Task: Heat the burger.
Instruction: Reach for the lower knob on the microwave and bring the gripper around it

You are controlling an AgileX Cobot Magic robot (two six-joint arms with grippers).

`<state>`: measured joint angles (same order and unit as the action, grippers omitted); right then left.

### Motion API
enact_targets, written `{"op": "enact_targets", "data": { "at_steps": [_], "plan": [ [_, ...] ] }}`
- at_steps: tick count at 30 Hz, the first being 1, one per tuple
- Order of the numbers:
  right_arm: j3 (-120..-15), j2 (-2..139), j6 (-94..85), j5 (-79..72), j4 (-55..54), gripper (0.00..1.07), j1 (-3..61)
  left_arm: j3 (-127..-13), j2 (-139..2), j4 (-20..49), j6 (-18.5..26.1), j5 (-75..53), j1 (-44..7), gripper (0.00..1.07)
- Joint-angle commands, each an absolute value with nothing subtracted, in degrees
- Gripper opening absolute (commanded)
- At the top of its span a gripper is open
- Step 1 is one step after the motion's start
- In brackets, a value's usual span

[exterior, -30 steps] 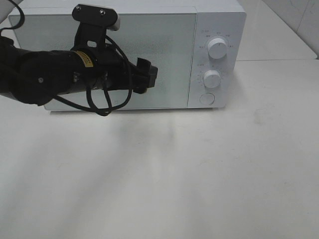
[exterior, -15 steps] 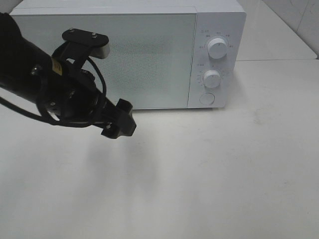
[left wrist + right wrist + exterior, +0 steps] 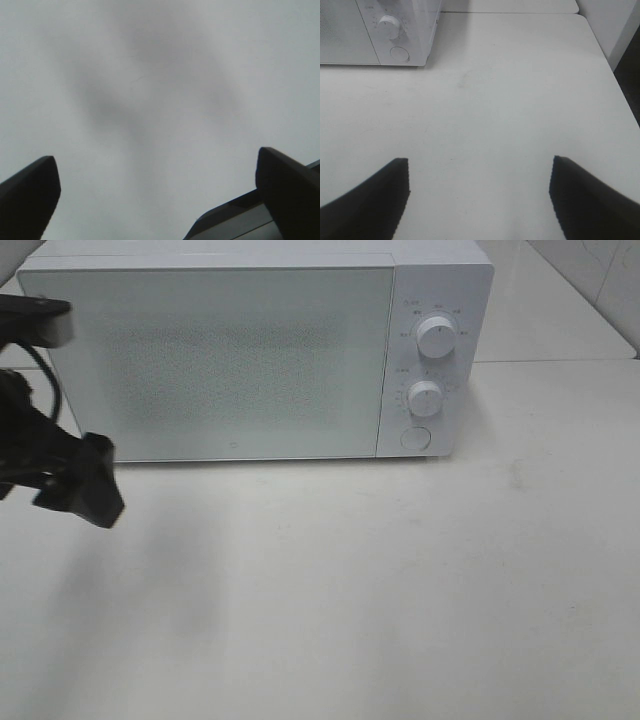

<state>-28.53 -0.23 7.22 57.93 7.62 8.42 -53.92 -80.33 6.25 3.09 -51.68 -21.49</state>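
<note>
White metal and a pale frosted door make up the microwave [image 3: 250,350], which stands shut at the back of the bench [image 3: 400,590]. We cannot see the burger in any view. The door panel is clouded, so we cannot tell what lies behind it, nor which way the burger points or how its long axis runs.

On the microwave's control side are two round knobs [image 3: 436,336], one above the other, with a round button [image 3: 415,438] below them.

The left hand [image 3: 85,480] hangs in front of the microwave's far door-side corner, low over the bench. Its arm is cut off by the picture's edge. Its wrist view shows the fingers [image 3: 27,197] spread wide over bare, blurred bench, with nothing between them. A dark edge beside one finger is hard to make out.

The right hand [image 3: 480,200] is outside the high view. Its own camera shows both fingers set well apart and empty, well out in front of the microwave's control side.
</note>
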Motion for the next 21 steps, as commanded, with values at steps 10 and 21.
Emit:
{"op": "enact_targets", "data": {
  "at_steps": [10,21],
  "plan": [
    [-28.42,-1.89,6.42,57.18,7.68,0.76,8.08,-53.92,-69.84,5.10,3.55,-60.50,-6.07,1.00],
    [-28.42,-1.89,6.42,57.18,7.68,0.76,8.08,-46.52,-58.16,3.61,3.55,-64.74,-4.24,1.00]
  ]
}}
